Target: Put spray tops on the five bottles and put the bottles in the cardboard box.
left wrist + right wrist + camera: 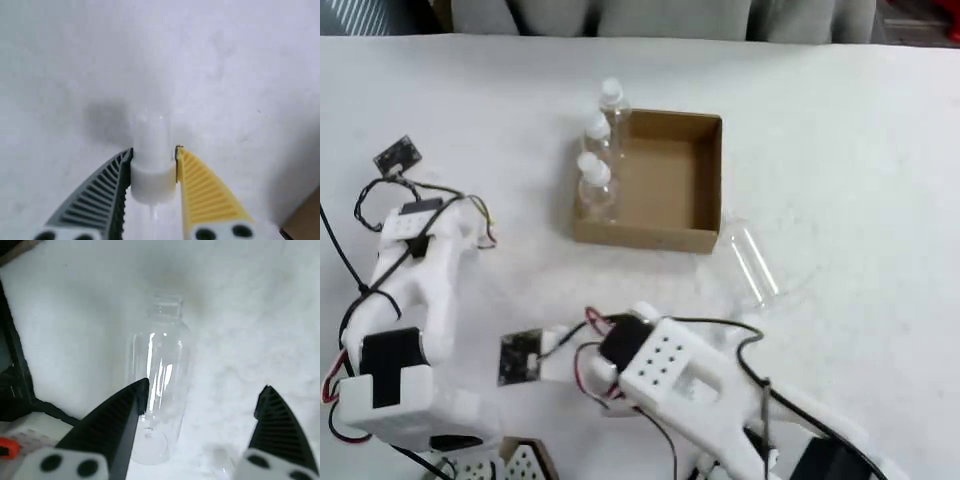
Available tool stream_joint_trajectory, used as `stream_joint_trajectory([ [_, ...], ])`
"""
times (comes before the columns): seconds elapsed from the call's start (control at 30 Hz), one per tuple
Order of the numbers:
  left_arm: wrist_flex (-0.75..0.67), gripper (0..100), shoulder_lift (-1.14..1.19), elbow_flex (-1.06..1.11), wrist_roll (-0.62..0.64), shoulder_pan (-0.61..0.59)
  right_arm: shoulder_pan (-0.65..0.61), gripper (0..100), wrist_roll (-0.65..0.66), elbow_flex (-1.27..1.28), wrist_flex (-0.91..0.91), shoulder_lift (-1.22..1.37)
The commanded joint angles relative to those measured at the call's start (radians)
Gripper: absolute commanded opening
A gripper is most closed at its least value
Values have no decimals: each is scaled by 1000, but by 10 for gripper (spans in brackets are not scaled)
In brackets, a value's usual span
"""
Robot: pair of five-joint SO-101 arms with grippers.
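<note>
My left gripper point(153, 152) is shut on a white spray top point(152, 167) with a clear cap, held just above the white table. My right gripper point(204, 390) hangs open over a clear uncapped bottle point(160, 390) lying on its side. In the high view the cardboard box point(645, 237) sits mid-table with three capped bottles point(596, 180) standing along its left wall. Another clear bottle point(750, 262) lies on the table by the box's front right corner. The left arm point(420, 255) is at the left. The right arm point(670, 375) is at the front, hiding what is under it.
The white table point(840, 150) has open room to the right of and behind the box. Cables trail from both arms. A dark arm part point(10, 365) stands close beside the lying bottle. Small white parts point(515, 462) sit at the front edge.
</note>
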Motion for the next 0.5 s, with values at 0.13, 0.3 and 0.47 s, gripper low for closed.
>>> stream_joint_trajectory([
  [0.13,20,27,-5,-54,6,-13,-114,310,-98,-25,-59,96],
  [0.3,20,27,-5,-52,6,-12,-110,309,-189,-26,-156,165],
  [0.47,20,27,-4,-51,6,-12,-110,309,-221,-29,-171,202],
])
